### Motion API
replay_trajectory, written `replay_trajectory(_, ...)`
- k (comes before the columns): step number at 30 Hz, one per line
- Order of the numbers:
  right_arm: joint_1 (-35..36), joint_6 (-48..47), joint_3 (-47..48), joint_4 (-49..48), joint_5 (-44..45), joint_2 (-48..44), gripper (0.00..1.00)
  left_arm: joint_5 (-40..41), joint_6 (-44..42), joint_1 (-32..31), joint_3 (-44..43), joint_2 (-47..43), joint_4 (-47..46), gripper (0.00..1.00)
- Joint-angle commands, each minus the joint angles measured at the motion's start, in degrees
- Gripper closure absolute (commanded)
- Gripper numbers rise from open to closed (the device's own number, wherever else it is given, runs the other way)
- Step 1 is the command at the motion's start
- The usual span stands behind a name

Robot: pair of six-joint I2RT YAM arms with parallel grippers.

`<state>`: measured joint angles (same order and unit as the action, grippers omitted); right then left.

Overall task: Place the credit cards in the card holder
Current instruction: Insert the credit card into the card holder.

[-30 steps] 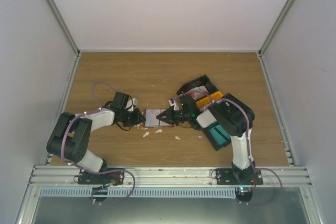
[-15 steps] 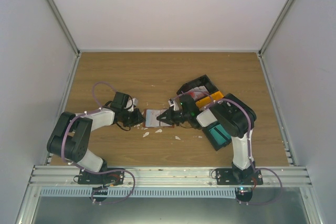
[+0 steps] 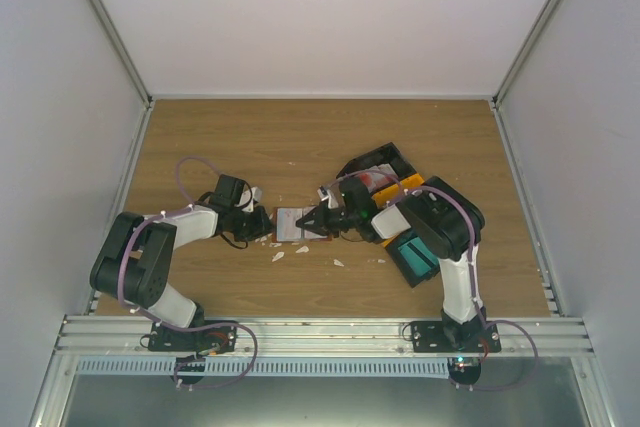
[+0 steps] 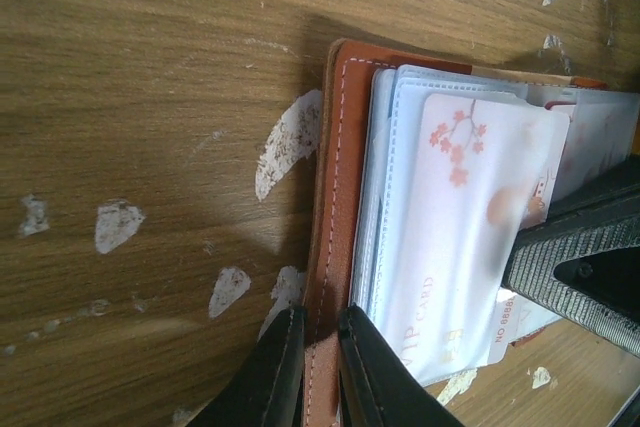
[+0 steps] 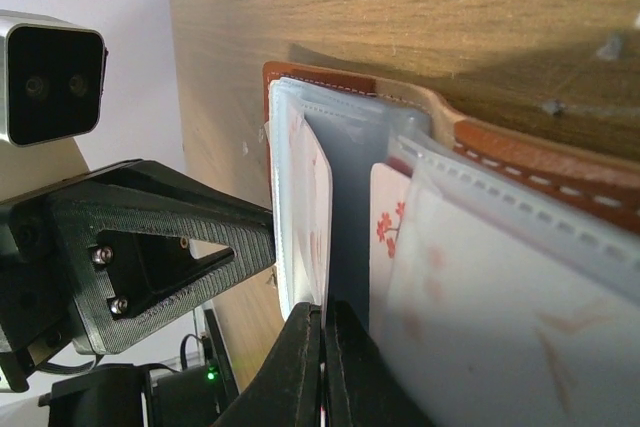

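Card holder (image 3: 290,224) lies open on the table (image 3: 300,137) in the view from above, between the two grippers. The left gripper (image 3: 263,225) meets its left edge and the right gripper (image 3: 312,219) reaches it from the right. What seem to be teal cards (image 3: 410,252) wait in a bin (image 3: 414,280) beside the right arm, so I judge the task as only partly done. The far half of the table gives room for moving, but the bins crowd the right arm.

From the left wrist, the left jaws are nearly closed and pinch the brown stitched edge of the card holder, probably to keep it steady. A blossom card (image 4: 470,217) sits inside a clear sleeve (image 4: 400,177).

From the right wrist, the right jaws are fully closed on something thin, a card or a sleeve, I cannot tell which. A second blossom card (image 5: 385,227) stands between the sleeves, seemingly not fully in. The sleeve openings are narrow, so the next push needs care
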<state>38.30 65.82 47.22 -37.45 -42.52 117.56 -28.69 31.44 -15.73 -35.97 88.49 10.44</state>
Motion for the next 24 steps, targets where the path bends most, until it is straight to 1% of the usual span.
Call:
replay_trajectory(1, 3.4, -0.7, 1.3, 1.5, -1.8, 3.5, 0.98, -3.9, -0.9, -1.3, 0.3, 2.6, -2.0, 0.86)
replay_trajectory(5, 3.4, -2.5, 1.5, 4.6, -0.4, 2.0, 0.96, -3.8, -0.9, -1.3, 0.4, 2.5, -1.8, 0.86)
replay_trajectory(8, 3.4, -3.9, 1.4, 7.5, 1.5, -0.6, 0.92, -3.5, -0.9, -1.3, 0.4, 2.3, -1.7, 0.86)
replay_trajectory(10, 3.4, -5.2, 1.5, 10.6, 3.4, -2.5, 0.86, -3.4, -0.9, -1.3, 0.4, 2.1, -1.6, 0.86)
replay_trajectory(14, 3.4, -8.1, 2.0, 16.5, 7.7, -6.5, 0.7, -3.3, -1.0, -1.3, 0.4, 2.0, -1.6, 0.86)
replay_trajectory(16, 3.4, -8.8, 2.1, 18.2, 9.2, -7.8, 0.64, -3.4, -1.0, -1.3, 0.4, 2.1, -1.6, 0.86)
replay_trajectory(24, 3.7, -12.4, 4.9, 28.0, 15.2, -10.1, 0.52, -3.7, -0.8, -1.3, 0.2, 2.0, -1.6, 0.86)
